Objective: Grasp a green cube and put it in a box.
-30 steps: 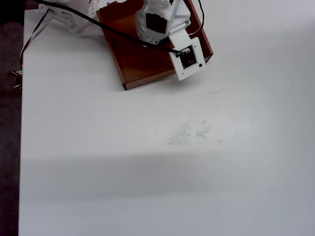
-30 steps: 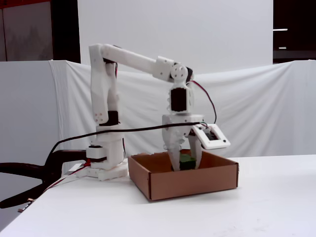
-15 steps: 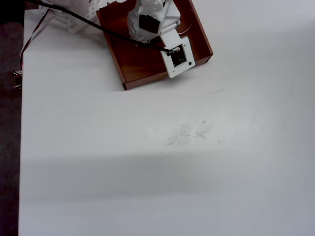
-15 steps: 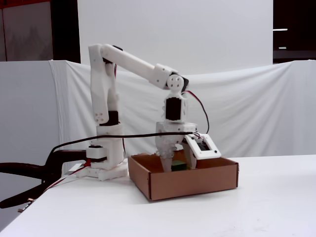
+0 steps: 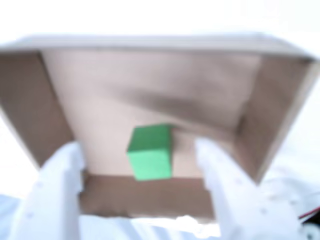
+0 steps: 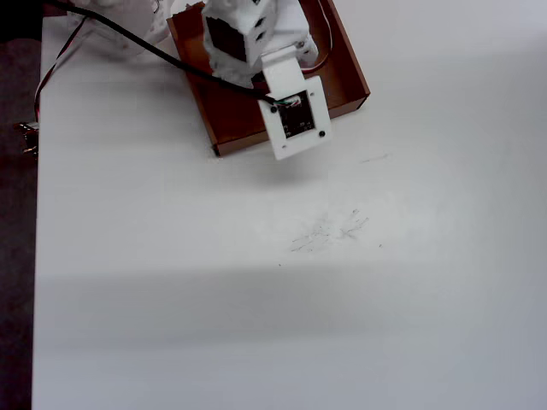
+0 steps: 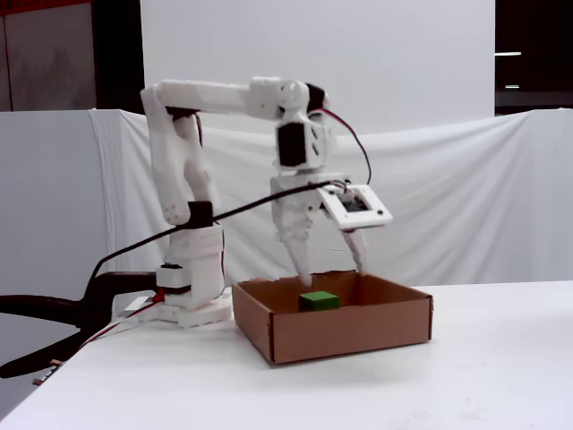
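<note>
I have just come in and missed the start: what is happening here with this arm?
A white robot arm hangs over the box on the white table. Its gripper is open, fingers spread above the box. The green cube lies free on the box floor between and below the fingers, so it is already inside the box.

No readable text, label, brand, number or sign appears in any view.

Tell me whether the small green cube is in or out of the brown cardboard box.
In. The small green cube rests on the brown cardboard box floor, below the open gripper.
</note>
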### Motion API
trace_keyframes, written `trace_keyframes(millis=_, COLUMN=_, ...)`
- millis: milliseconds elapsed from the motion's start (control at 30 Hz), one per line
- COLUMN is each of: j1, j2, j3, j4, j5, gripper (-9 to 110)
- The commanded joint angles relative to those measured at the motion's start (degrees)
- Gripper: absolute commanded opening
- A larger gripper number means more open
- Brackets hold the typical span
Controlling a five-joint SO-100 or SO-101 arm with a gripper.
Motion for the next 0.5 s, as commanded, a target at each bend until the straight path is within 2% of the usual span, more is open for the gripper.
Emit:
trace_keyframes(millis=0, j1=6.15, j2=6.33, j3=-4.04, j4=0.44, j5=-2.55, gripper=30)
trace_keyframes(millis=267, j1=28.56, j2=16.26, j3=-2.81, j4=-7.38, j5=-10.63, gripper=28)
trace_keyframes(millis=467, j1=45.18, j2=25.58, j3=7.47, j4=-19.42, j5=-17.31, gripper=21)
